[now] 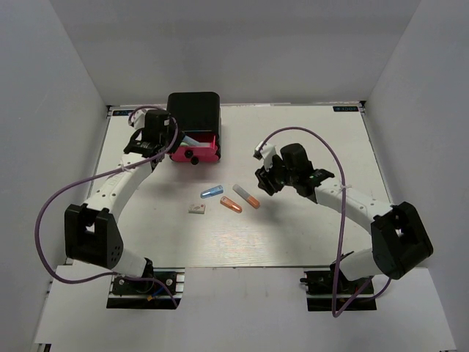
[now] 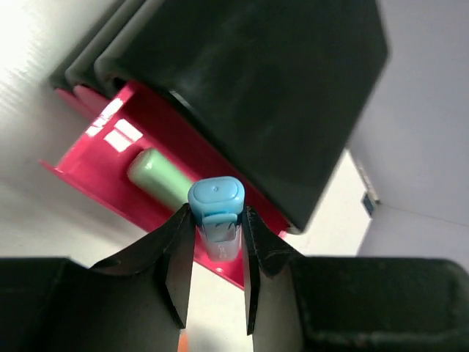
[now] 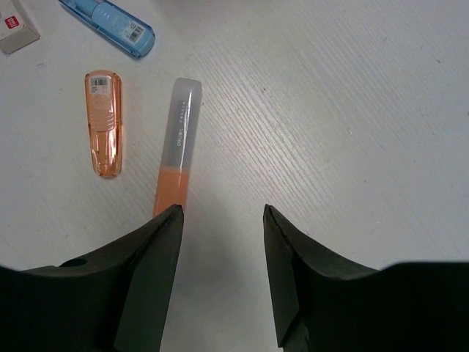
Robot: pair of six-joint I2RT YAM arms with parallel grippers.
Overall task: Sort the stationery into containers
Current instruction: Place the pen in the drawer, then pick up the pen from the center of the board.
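Note:
The black box (image 1: pixel 194 110) stands at the back with one pink-red drawer (image 1: pixel 207 152) pulled open. My left gripper (image 1: pixel 176 143) is shut on the light blue pen (image 2: pixel 215 213) and holds it over the open drawer (image 2: pixel 95 180). The green-grey pen (image 2: pixel 157 178) lies in that drawer. The blue pen (image 1: pixel 211 192), orange pen (image 1: pixel 231 204), orange-grey pen (image 1: pixel 247 195) and white block (image 1: pixel 196 210) lie on the table. My right gripper (image 3: pixel 221 211) is open and empty just right of the orange-grey pen (image 3: pixel 176 147), its left fingertip beside that pen's orange end.
White walls close the table at the back and on both sides. In the right wrist view the orange pen (image 3: pixel 104 121), blue pen (image 3: pixel 110 22) and white block (image 3: pixel 15 26) lie left of my fingers. Both arms trail purple cables.

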